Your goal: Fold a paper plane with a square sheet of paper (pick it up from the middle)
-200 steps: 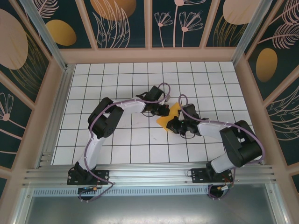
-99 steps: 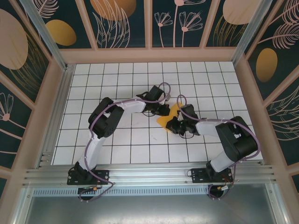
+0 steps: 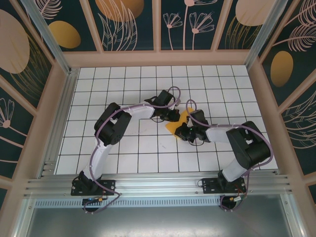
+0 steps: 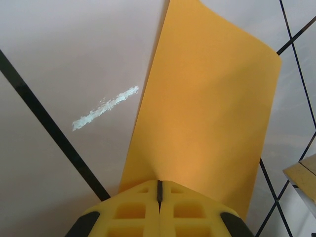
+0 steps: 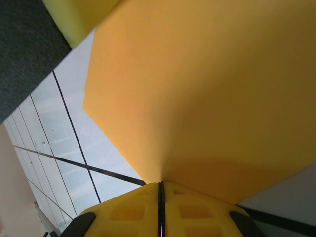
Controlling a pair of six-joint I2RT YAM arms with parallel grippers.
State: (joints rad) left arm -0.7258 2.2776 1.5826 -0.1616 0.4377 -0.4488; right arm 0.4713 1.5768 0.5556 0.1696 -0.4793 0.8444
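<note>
I am looking down at a white bench (image 3: 128,153) that is showing a grid of thin black lines (image 3: 138,143) across its whole top. A pale wooden frame (image 3: 158,58) is running around it, and dark teal wall panels (image 3: 123,24) printed with tan ovals and line-drawn flowers are rising behind and to both sides. Aluminium posts (image 3: 49,34) are standing at the far corners, and a ribbed aluminium rail (image 3: 158,183) is lying along the near edge with a grey metal sheet (image 3: 158,222) below it. From the left wrist camera I am seeing a short whitish smear (image 4: 105,107) sitting on the bench surface beside a black line.
</note>
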